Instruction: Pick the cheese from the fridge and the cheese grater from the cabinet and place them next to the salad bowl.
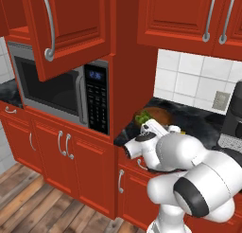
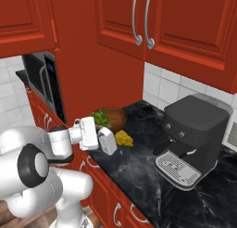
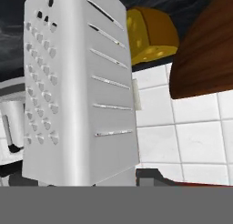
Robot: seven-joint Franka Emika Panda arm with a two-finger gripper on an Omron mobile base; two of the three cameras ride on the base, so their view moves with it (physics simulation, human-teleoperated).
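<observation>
I am carrying the cheese grater (image 2: 107, 142) clamped between my gripper (image 2: 98, 138) fingers, which are closed tight on it. Its long axis is running downward, across the way my hand points, over the countertop. The cheese (image 2: 123, 138) is already lying just beside the salad bowl (image 2: 112, 117), and my grater is hanging just on the near side of that cheese.

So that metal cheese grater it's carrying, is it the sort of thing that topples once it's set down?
Probably somewhat. The cheese grater looks tall for its footprint and narrows toward one end, so a sideways nudge could tip it. Its flat faces suggest it won't roll. It looks stiff, likely hollow and light, and its smooth sides may slip in the fingers.
</observation>
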